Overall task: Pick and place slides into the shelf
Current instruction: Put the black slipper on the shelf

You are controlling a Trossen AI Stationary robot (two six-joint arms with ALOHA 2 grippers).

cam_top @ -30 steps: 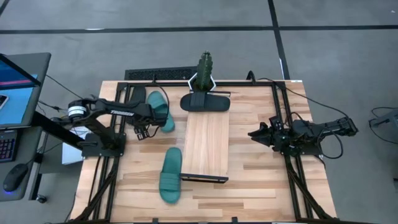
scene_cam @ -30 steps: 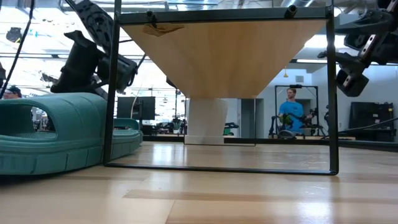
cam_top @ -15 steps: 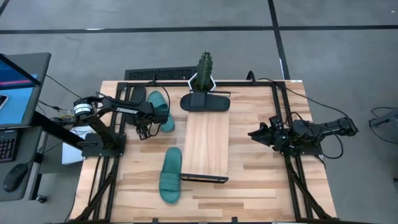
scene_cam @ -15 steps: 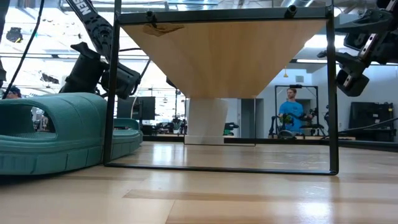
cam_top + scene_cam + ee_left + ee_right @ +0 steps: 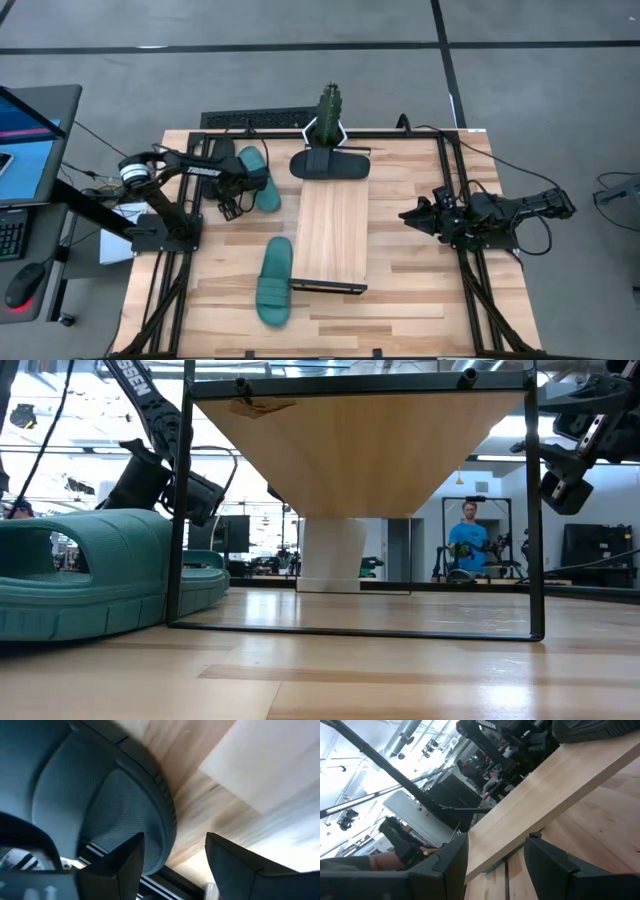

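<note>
The shelf [image 5: 333, 230] is a light-wood plank raised on a thin black frame at the table's middle. One black slide [image 5: 330, 165] lies across its far end. One teal slide [image 5: 258, 178] lies sole down on the table left of the shelf's far end. Another teal slide [image 5: 273, 282] lies on the table by the shelf's near left corner. My left gripper [image 5: 232, 205] is open just left of the far teal slide's near end [image 5: 100, 810]; I cannot tell whether a finger touches it. My right gripper [image 5: 412, 214] is open and empty, right of the shelf. A second black slide lies under my left arm, left of the far teal slide.
A green cactus-like plant in a white pot [image 5: 329, 110] stands behind the shelf's far end. Black frame rails [image 5: 455, 200] run along both table sides. A laptop [image 5: 25, 130] sits off the table's left. A person [image 5: 466, 540] stands far off in the room.
My left gripper has gone down a little and toward the table's right, closer to the far teal slide. Its fingers stay open. The slides and the shelf have kept still.
</note>
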